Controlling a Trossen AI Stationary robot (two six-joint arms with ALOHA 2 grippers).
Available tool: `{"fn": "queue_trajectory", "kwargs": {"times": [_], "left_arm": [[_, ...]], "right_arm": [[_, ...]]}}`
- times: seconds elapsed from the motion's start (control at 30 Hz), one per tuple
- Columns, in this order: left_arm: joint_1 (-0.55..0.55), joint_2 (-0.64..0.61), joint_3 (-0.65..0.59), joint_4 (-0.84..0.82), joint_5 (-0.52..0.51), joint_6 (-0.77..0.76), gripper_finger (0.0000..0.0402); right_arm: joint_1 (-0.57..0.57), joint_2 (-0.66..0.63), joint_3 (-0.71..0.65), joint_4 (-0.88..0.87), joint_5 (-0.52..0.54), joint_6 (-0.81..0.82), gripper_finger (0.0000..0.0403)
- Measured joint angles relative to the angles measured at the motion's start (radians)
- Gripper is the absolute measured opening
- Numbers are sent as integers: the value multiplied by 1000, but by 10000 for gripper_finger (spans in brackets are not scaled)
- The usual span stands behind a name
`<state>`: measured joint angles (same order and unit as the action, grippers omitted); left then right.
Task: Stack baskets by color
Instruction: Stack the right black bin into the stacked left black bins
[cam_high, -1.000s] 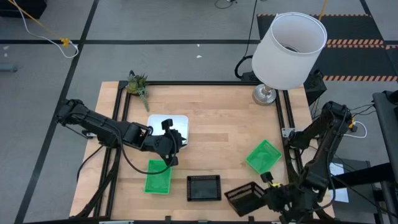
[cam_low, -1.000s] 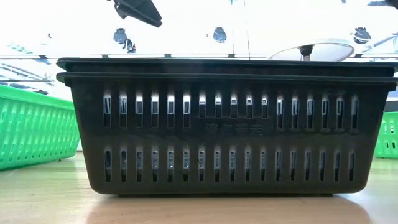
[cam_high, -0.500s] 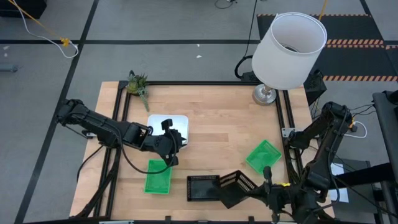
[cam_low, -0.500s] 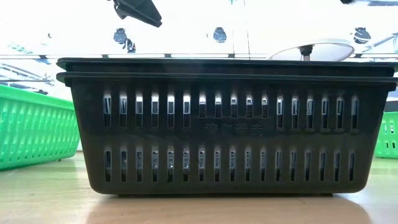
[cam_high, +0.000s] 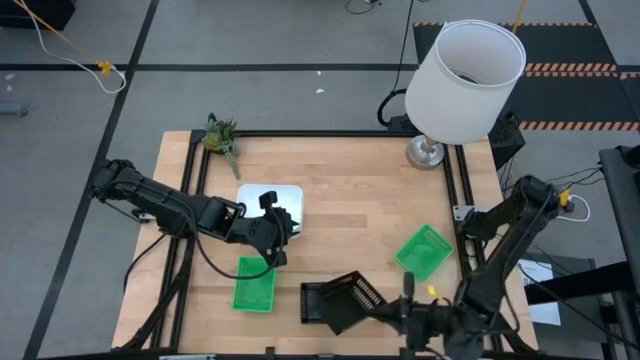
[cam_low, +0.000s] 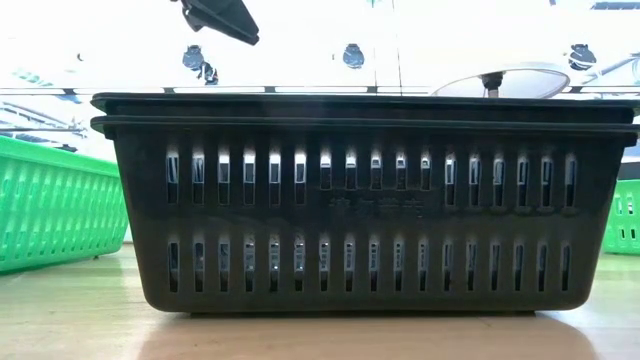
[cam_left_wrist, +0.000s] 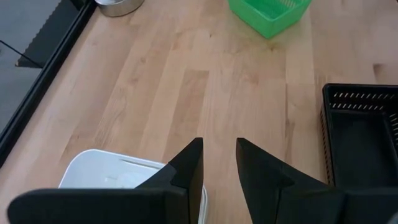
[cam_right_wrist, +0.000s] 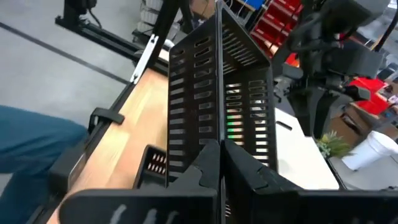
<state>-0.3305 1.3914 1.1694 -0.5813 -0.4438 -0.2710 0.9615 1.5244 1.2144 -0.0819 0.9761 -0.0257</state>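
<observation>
While a second ago the held black basket (cam_high: 350, 298) hung nearer the worktop's (cam_high: 350, 200) right front corner, it is now tilted over the black basket stack (cam_high: 318, 303).
Right gripper (cam_high: 400, 312) fingers are closed on its wall; left gripper (cam_high: 283, 240) fingers, part open and holding nothing, hover at the white baskets (cam_high: 282, 198). Green baskets (cam_high: 253, 285) sit front left, another green basket (cam_high: 424, 250) sits right; none shows contents.

Even overhead light, soft short shadows on the desk (cam_high: 340, 190). Low view backlit: background blown out white, black basket (cam_low: 365, 200) nearly a silhouette, faint glare on the wood. Right wrist view tilted, room behind slightly soft. Left wrist view sharp.
</observation>
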Motion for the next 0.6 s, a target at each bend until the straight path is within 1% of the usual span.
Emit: {"fn": "queue_trajectory", "kwargs": {"times": [0.1,0.23,0.37,0.47,0.6], "left_arm": [[0,0,0,-4,0,0,97],[0,0,0,-22,-1,-2,97],[0,0,0,-29,-3,-16,97],[0,0,0,-29,-6,-22,97],[0,0,0,-29,-12,-41,97]], "right_arm": [[-22,21,0,54,1,-14,0],[-36,51,0,118,40,-17,0],[-42,112,14,184,60,-68,0],[-46,181,73,178,110,-106,0],[-46,283,154,177,206,-195,0]]}}
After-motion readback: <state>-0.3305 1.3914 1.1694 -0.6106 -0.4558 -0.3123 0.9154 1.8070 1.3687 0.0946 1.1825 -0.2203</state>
